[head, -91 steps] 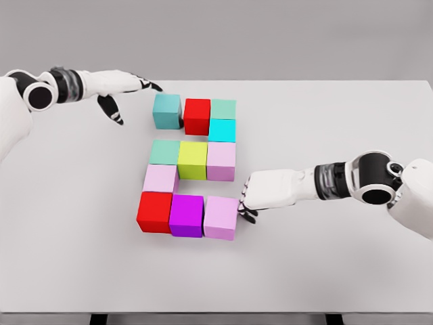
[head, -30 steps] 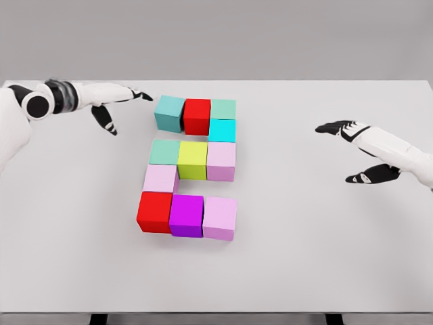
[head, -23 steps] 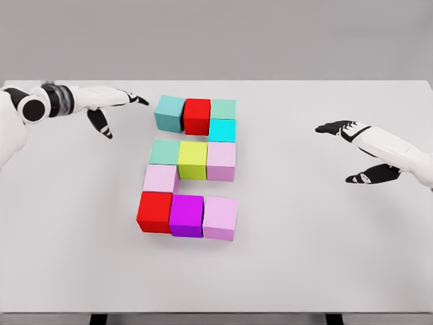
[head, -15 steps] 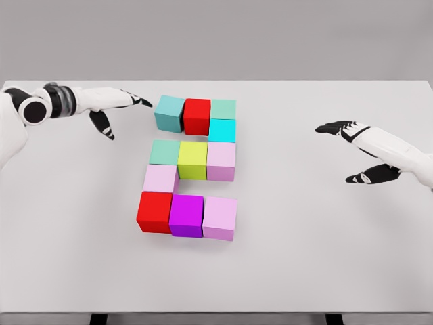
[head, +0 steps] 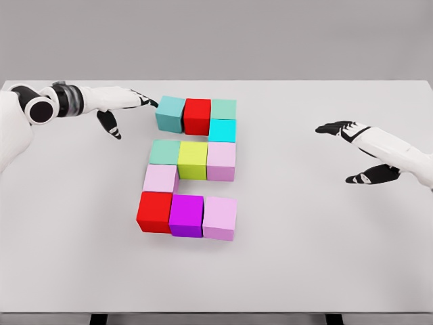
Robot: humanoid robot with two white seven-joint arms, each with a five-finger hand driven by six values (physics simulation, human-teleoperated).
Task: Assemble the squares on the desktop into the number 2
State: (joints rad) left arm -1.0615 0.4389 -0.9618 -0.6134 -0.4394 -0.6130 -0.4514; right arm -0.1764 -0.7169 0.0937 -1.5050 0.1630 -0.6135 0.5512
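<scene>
Coloured cubes lie grouped on the white table [head: 318, 257]. The top row holds a teal cube [head: 170, 113], a red cube [head: 197, 116] and a pale green cube [head: 224, 108], with a cyan cube [head: 222, 130] below the green one. The middle row has a mint cube [head: 164, 152], a yellow-green cube [head: 193, 160] and a pink cube [head: 221, 161]. A pink cube [head: 160, 179] sits under the mint one. The bottom row has a red cube [head: 155, 211], a magenta cube [head: 186, 214] and a pink cube [head: 220, 217]. My left hand [head: 130, 106] is open, its fingertips touching the teal cube's left side. My right hand [head: 352, 150] hovers open at the right, away from the cubes.
My left hand has moved right, and its fingertips have come to touch the teal cube's left side. The right hand, which had drawn back from the bottom pink cube, now holds still.
</scene>
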